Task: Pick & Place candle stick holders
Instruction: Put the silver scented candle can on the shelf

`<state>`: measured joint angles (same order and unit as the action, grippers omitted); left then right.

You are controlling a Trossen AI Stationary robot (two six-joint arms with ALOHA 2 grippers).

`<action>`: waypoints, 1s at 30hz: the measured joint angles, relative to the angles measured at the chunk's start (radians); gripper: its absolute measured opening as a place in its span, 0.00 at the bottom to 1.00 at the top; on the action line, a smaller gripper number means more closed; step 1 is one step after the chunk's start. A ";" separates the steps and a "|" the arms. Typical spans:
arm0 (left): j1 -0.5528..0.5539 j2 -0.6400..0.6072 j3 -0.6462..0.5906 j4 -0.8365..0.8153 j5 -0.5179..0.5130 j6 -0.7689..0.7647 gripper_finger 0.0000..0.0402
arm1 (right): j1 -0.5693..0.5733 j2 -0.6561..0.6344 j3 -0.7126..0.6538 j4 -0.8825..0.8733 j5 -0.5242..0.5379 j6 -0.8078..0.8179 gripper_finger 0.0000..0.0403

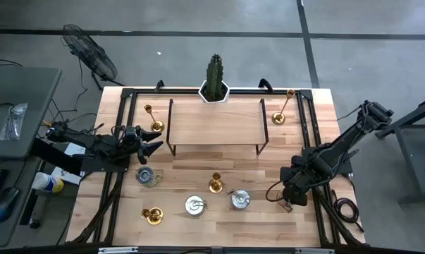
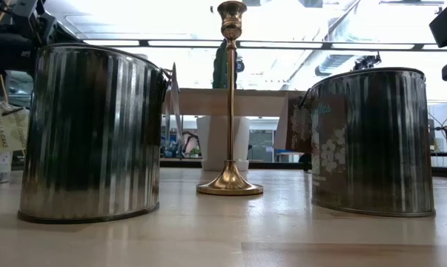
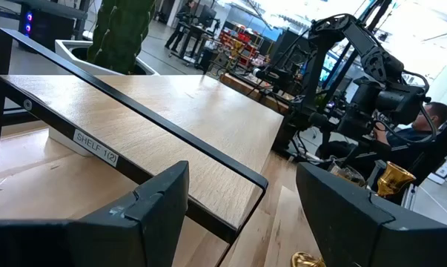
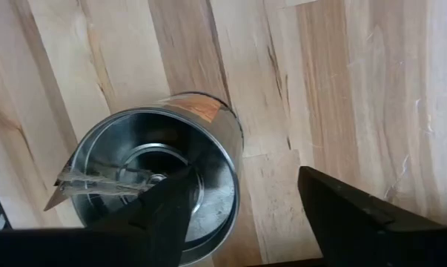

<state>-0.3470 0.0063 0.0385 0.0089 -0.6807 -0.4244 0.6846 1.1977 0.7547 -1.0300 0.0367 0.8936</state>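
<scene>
The left gripper (image 1: 154,146) is hovering at the left end of the black-framed wooden shelf (image 1: 216,123), its jaws standing wide with nothing between them. Just beyond its fingertips a short brass candle stick holder (image 1: 156,125) is standing on the table (image 1: 318,113), with a taller one (image 1: 147,109) a little farther off. A silver tin (image 1: 148,176) is sitting just beside the jaws on the near side. Farther along the front, a short holder (image 1: 153,215) is standing well apart from both grippers, then a second tin (image 1: 194,205), then a tall holder (image 1: 216,183) standing upright between the tins. At the back, a potted cactus (image 1: 214,77) is standing behind the shelf. A tall holder (image 1: 282,109) is standing at the far right corner. The right gripper (image 1: 288,204) is hanging over the table near a third tin (image 4: 160,174), which is lying just outside its left finger (image 4: 160,215); the jaws are partly open and empty.
</scene>
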 joint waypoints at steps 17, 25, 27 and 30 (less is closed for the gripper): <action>0.000 0.000 0.000 0.000 0.000 0.000 0.61 | -0.013 0.004 0.000 0.004 -0.020 -0.006 0.33; 0.000 0.000 0.000 0.000 0.000 0.000 0.61 | -0.020 0.004 0.000 0.003 -0.016 -0.008 0.29; 0.000 0.000 0.000 0.000 0.000 0.000 0.61 | -0.020 0.004 0.000 0.003 -0.016 -0.008 0.28; 0.000 0.000 0.000 0.000 0.000 0.000 0.61 | -0.020 0.004 0.000 0.006 -0.016 -0.008 0.26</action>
<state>-0.3470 0.0063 0.0387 0.0090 -0.6811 -0.4240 0.6647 1.2015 0.7547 -1.0239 0.0208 0.8856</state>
